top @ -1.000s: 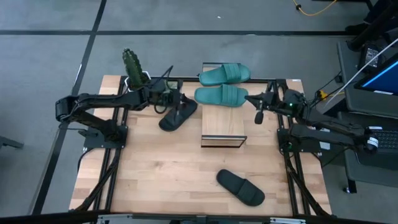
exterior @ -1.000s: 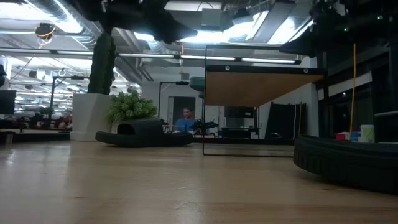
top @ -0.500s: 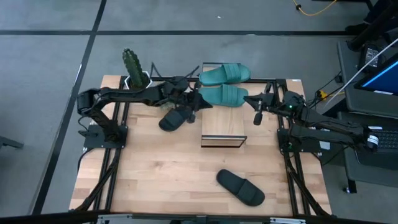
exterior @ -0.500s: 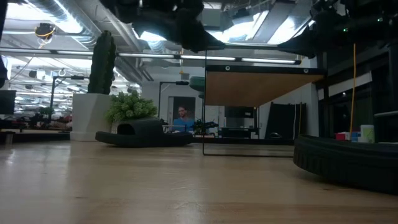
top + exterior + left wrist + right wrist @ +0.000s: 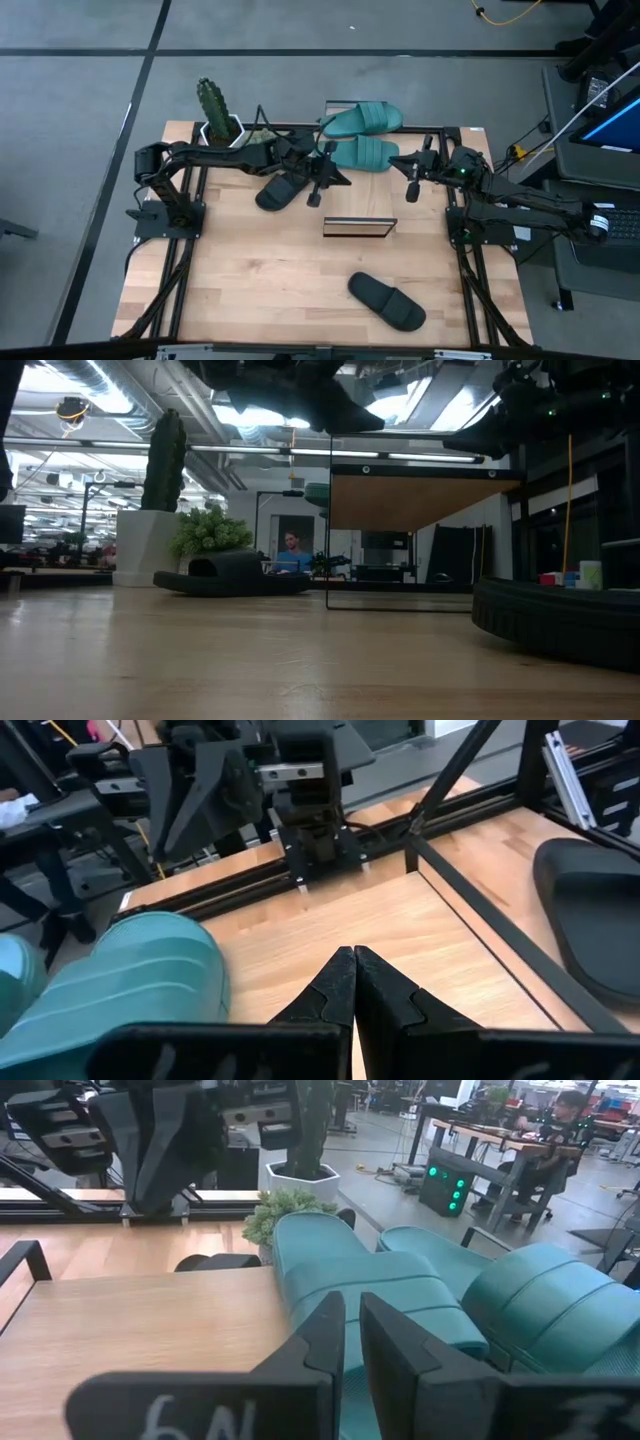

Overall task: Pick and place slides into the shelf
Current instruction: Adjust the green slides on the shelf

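- Low rectangular shelf [image 5: 358,213] with a pale wood plank top and thin black metal frame, at centre of the high view, on the butcher-block table [image 5: 250,290] of light, jointed wood strips.
- 2 teal-green rubber slides with wide ribbed straps: far teal slide [image 5: 362,118] at upper centre, on the shelf's far edge; near teal slide [image 5: 362,153] just below it in the frame, lying on the shelf's far end.
- 2 matte black rubber slides: upper black slide [image 5: 281,190] left of the shelf on bare tabletop; lower black slide [image 5: 387,301] at lower centre of the high view, well apart from the shelf and both arms.
- Left gripper [image 5: 316,191], dark and slim, reaching from the left to the shelf's left edge, between the upper black slide and the near teal slide; fingers [image 5: 338,982] pressed together, holding nothing; the teal strap beside them in the left wrist view.
- Right gripper [image 5: 414,183], at upper right of centre, just beside the toe end of the near teal slide; fingers [image 5: 325,1330] parted by a narrow gap, nothing between them, teal ribbed straps straight ahead in the right wrist view.
- Tall green cactus in a white pot [image 5: 214,108] at upper left, a small leafy plant [image 5: 285,1208] beside it.
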`<action>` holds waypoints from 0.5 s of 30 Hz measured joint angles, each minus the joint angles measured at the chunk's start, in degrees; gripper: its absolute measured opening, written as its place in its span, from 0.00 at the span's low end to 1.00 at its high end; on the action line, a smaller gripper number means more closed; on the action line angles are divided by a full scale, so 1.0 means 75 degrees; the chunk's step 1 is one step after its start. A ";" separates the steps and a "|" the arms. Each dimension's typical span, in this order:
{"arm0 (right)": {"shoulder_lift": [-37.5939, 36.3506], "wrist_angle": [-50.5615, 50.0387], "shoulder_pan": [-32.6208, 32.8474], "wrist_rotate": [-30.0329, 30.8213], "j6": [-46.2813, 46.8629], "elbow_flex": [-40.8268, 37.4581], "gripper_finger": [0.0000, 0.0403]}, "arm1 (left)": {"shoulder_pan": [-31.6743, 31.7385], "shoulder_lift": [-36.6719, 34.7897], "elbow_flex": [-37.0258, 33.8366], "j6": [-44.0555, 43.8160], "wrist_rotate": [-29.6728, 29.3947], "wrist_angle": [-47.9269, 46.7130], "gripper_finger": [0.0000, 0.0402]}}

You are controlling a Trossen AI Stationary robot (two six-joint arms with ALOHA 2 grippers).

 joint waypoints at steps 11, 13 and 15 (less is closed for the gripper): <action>0.0000 0.0012 -0.0006 0.0001 -0.0231 0.0000 0.10 | 0.0058 0.0359 0.0013 0.0100 0.0127 0.0308 0.00; 0.0000 0.0028 -0.0006 -0.0001 -0.0379 0.0000 0.10 | 0.0053 0.0450 0.0117 0.0147 0.0109 0.0139 0.00; 0.0000 0.0033 -0.0006 0.0000 -0.0162 0.0000 0.10 | 0.0055 0.0599 0.0408 0.0152 0.0103 0.0027 0.00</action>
